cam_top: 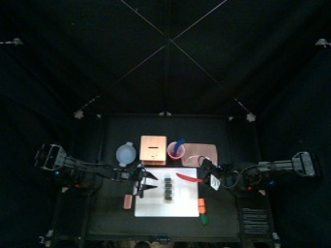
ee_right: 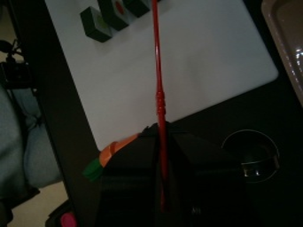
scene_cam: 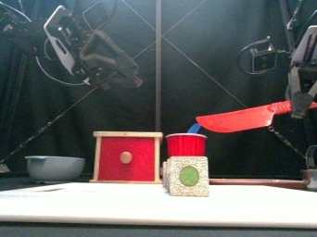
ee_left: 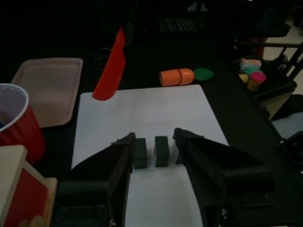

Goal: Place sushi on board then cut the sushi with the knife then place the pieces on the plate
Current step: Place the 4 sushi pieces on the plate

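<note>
The dark green sushi roll (cam_top: 165, 185) stands on the white cutting board (cam_top: 181, 195), with a narrow gap between two of its blocks (ee_left: 151, 151). In the front view its green and white end face (scene_cam: 187, 176) shows. My left gripper (ee_left: 151, 137) (scene_cam: 118, 69) hangs open just left of the roll, its jaws well clear of it. My right gripper (scene_cam: 301, 93) is shut on the red toy knife (scene_cam: 242, 118), held level in the air right of the roll (ee_right: 158, 97). The pink plate (cam_top: 199, 153) lies at the back right.
A wooden box with a red drawer front (scene_cam: 126, 157), a red cup (scene_cam: 188, 145) holding a blue knife, and a blue-grey bowl (scene_cam: 54, 167) stand behind the board. An orange carrot toy (ee_left: 178, 76) lies just off the board's right side.
</note>
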